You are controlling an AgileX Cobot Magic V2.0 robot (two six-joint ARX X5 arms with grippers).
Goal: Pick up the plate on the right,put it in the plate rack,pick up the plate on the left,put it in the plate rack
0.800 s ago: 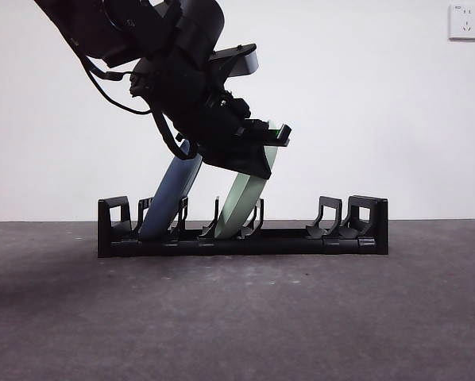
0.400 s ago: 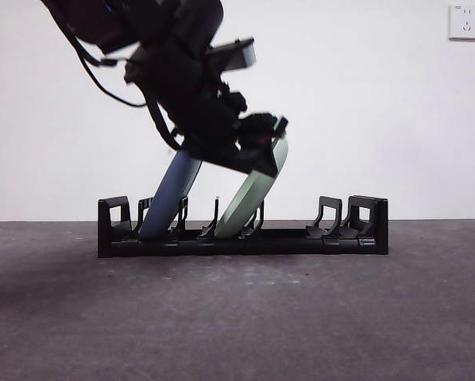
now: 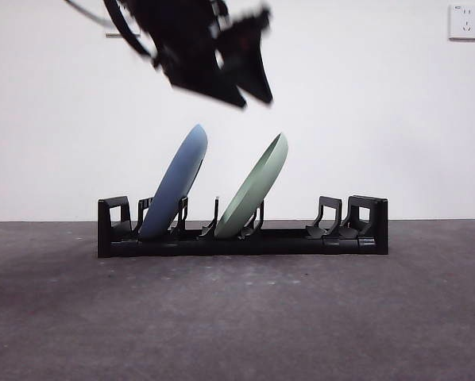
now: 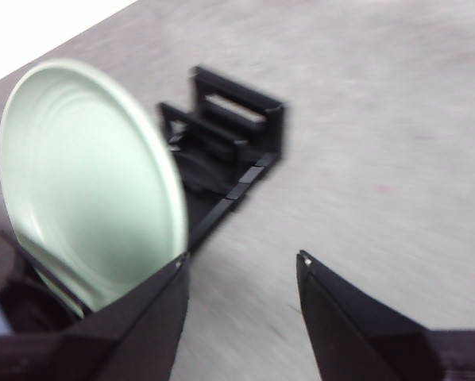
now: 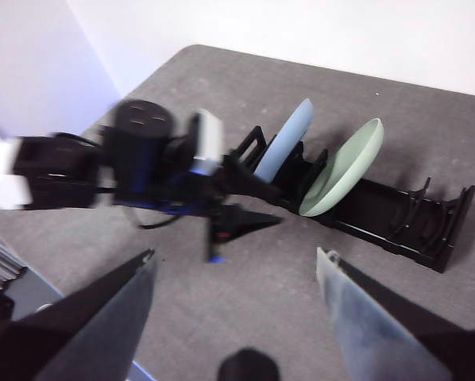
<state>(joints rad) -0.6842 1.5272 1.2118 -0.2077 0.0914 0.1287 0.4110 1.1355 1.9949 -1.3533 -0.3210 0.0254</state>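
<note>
Both the blue plate (image 3: 176, 179) and the green plate (image 3: 256, 184) lean in the plate rack (image 3: 242, 236); my left fingers (image 4: 241, 274) and right fingers (image 5: 236, 266) are released, empty; nothing seems left.

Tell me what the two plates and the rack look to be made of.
Blue plate: likely matte plastic or glazed ceramic; even colour, soft sheen, no way to tell which.
Green plate: the same kind; smooth face with faint concentric rings and a mild gloss.
Plate rack: black moulded plastic, by its blocky ends and dull curved prongs.
</note>
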